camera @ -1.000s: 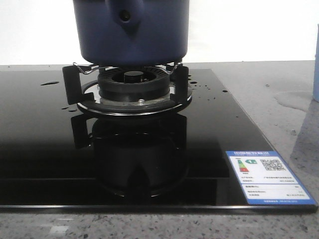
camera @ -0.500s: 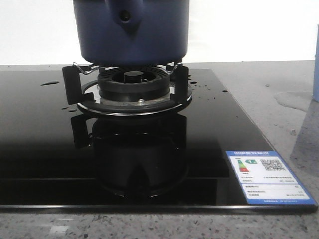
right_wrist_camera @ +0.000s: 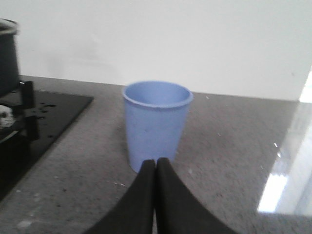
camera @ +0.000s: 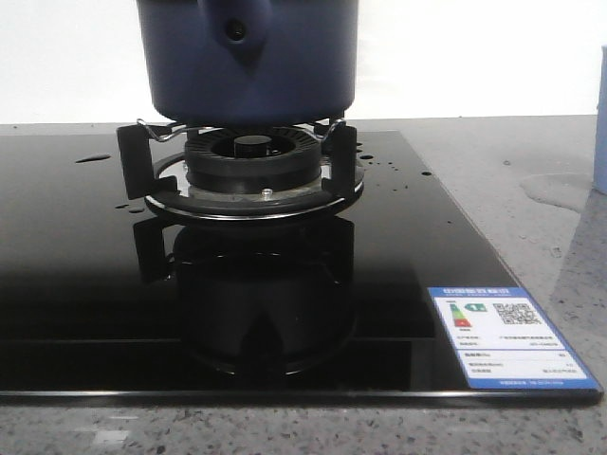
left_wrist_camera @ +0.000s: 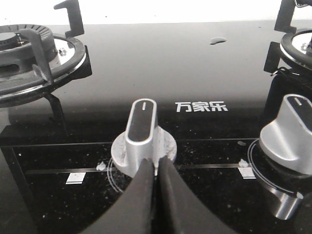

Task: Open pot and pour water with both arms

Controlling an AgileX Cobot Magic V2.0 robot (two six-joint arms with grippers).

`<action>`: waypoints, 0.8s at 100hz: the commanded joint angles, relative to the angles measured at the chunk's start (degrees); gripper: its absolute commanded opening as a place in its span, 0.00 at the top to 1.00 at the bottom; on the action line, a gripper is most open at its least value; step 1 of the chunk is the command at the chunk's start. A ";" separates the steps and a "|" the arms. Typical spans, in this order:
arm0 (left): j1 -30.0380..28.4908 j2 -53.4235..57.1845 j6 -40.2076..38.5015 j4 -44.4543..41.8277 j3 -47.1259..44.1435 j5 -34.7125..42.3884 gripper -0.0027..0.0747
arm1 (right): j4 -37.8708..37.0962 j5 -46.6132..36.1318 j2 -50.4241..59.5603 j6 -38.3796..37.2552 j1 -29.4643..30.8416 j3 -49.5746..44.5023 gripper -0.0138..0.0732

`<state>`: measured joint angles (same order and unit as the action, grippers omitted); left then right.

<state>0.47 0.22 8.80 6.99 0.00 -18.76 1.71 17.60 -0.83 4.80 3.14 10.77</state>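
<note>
The task appears barely begun: the pot (camera: 248,59) sits on the burner grate (camera: 237,152) untouched, its top out of frame, while the left tool (left_wrist_camera: 155,171) and the right tool (right_wrist_camera: 155,168) are both pinched closed, empty.

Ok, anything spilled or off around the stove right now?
Yes: water droplets dot the black cooktop right of the burner, and a wet patch sits on the grey counter beyond it. The pot looks level.

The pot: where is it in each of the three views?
Front view: pot top centre, on the burner stand.
Left wrist view: not in it.
Right wrist view: a dark sliver at the left edge.
Shared landmark: black glass stovetop.
</note>
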 commanded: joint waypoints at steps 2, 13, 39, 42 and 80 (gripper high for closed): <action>-0.17 1.50 -0.60 0.87 -1.94 2.73 0.99 | -8.33 -10.40 -0.81 -10.34 3.76 -3.84 0.93; -0.17 1.50 -0.60 0.87 -1.94 2.73 0.99 | -8.73 -13.53 -0.81 -10.35 7.10 -8.63 0.93; -0.17 1.50 -0.60 0.87 -1.94 2.73 0.99 | -8.85 -7.77 -0.67 -10.35 8.28 -12.83 0.93; -0.17 1.50 -0.60 0.87 -1.94 2.73 0.99 | -8.85 -6.52 -0.36 -10.35 8.28 -12.83 0.93; -0.17 1.50 -0.60 0.87 -1.94 2.73 0.99 | -8.73 0.46 2.37 -10.35 8.28 -12.83 0.93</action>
<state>0.47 0.22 8.80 7.03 0.00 -18.76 -6.24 18.70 0.54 -5.54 11.04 -0.56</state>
